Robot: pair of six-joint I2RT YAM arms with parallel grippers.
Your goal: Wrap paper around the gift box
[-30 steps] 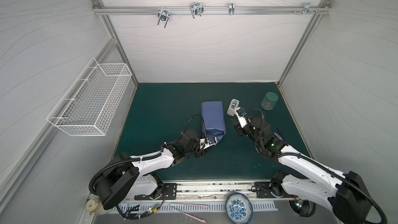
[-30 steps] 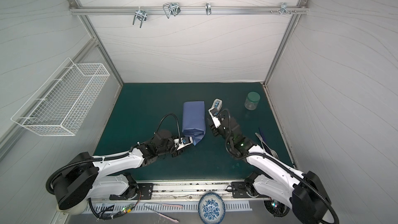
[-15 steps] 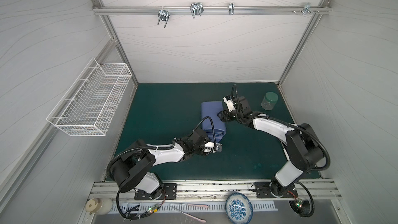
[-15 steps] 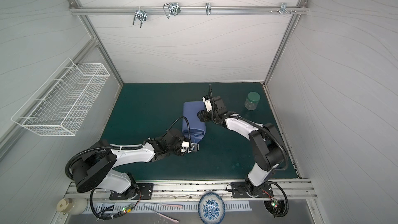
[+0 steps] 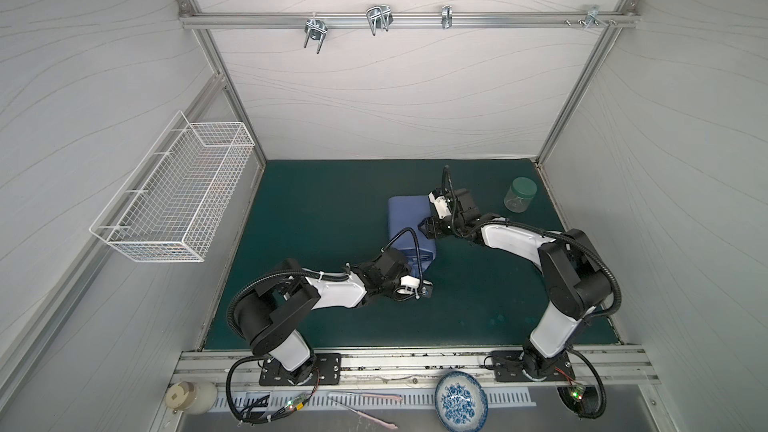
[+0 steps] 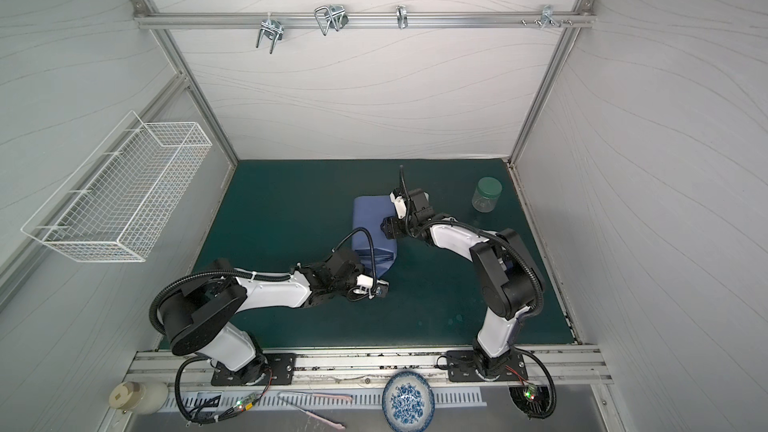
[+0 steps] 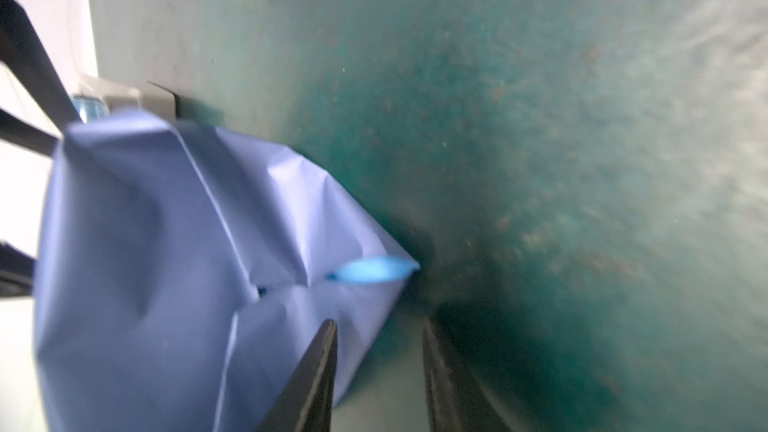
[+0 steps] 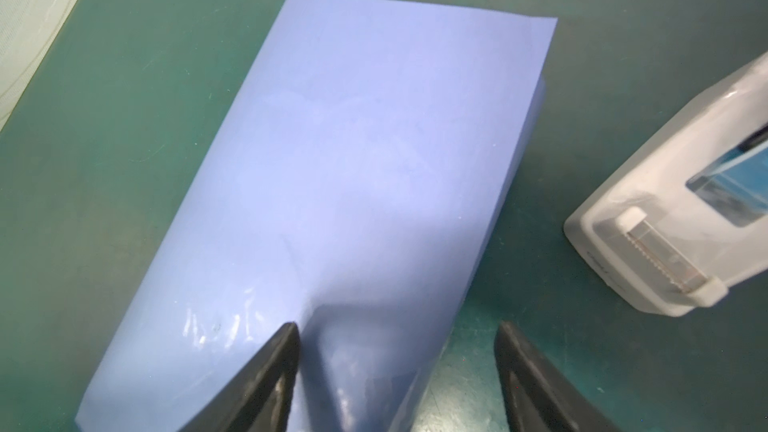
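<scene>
The paper (image 5: 409, 218) (image 6: 370, 222), indigo-blue, is folded round the gift box as one parcel in the middle of the green mat; the gift box itself is hidden inside. In the left wrist view the parcel's near end (image 7: 145, 243) is creased into a pointed flap, with light-blue inner paper showing at the tip. My left gripper (image 5: 422, 284) (image 7: 376, 322) is low at that end, jaws partly open, with one finger in front of the flap's edge. My right gripper (image 5: 428, 228) (image 8: 397, 324) hovers open over the parcel's right edge (image 8: 353, 160), holding nothing.
A white tape dispenser (image 8: 681, 222) lies on the mat just right of the parcel. A jar with a green lid (image 5: 519, 194) (image 6: 486, 194) stands at the back right. A wire basket (image 5: 178, 189) hangs on the left wall. A blue-patterned bowl (image 5: 461, 401) sits in front of the mat.
My right gripper has swung from beside the tape dispenser to the parcel's right edge and opened wider. My left gripper has shifted slightly right along the parcel's near end.
</scene>
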